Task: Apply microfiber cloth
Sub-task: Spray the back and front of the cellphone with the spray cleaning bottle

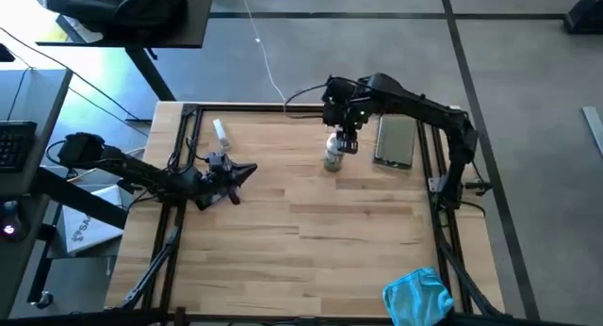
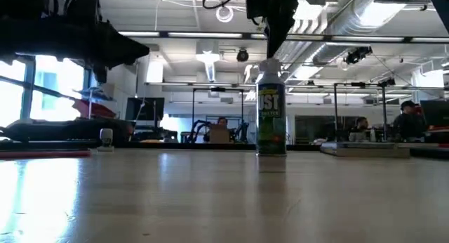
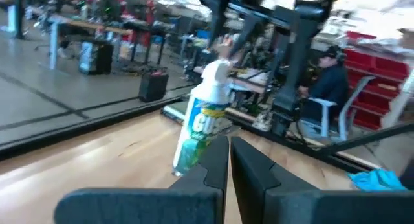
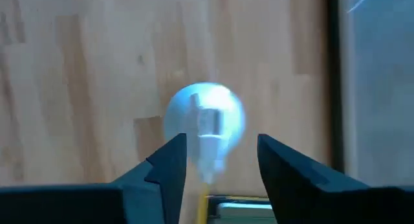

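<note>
— How do the jaws stand?

— On your right gripper (image 4: 217,162) the jaws are apart, and the white cap of the spray bottle (image 4: 206,120) sits between and just beneath them. In the high view that gripper (image 1: 347,140) hangs right over the bottle (image 1: 334,154), which stands upright on the desk (image 1: 311,232) next to the grey-green slab (image 1: 396,140).

— And your left one?

— The left gripper (image 3: 228,160) has its jaws nearly together, only a thin slit between them, with nothing held. It hovers near the desk's left side (image 1: 247,171), pointing across toward the bottle (image 3: 200,120).

— Where's the microfiber cloth?

— The microfiber cloth (image 1: 417,297) lies rumpled at the desk's front right corner, well apart from both grippers. You can also catch a bit of it from the left wrist (image 3: 377,179).
</note>
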Tool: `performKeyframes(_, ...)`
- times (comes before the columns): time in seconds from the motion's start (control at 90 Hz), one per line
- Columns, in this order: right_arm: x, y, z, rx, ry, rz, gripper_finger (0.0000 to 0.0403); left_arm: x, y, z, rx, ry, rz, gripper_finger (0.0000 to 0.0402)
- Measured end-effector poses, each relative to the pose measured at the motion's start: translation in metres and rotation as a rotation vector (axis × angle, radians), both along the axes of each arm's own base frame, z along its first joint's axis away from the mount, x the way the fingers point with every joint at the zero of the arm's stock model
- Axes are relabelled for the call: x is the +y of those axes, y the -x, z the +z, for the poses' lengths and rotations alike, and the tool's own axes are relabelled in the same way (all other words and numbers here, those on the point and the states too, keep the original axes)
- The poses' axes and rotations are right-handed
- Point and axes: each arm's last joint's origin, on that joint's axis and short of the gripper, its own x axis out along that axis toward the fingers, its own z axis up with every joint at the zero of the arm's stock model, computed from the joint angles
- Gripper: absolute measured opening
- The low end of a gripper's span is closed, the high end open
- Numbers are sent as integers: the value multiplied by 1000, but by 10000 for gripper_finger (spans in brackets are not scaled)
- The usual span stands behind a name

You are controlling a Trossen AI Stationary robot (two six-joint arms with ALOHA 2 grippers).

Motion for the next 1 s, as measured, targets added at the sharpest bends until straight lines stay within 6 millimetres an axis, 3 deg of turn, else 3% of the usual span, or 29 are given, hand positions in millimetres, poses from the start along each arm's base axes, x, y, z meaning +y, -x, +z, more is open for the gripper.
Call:
performKeyframes(0.111,7,3,30,-86,66,5,155,-1,0,2,-8,-42,-39,0)
performKeyframes(0.233,27,7,61,-198,52,68,155,-3,0,7,-53,-79,-108,0)
performKeyframes(0.389,66,6,78,-290,-66,182,155,-12,-5,24,-137,-158,-328,0)
performKeyframes(0.567,120,1,69,-256,-158,238,155,-31,-22,48,-89,-223,-448,0)
performKeyframes(0.756,180,2,59,-209,-170,222,155,-42,-38,67,157,-280,-336,0)
performKeyframes(1.0,245,11,27,-158,-132,40,155,-49,-39,69,343,-112,-331,0)
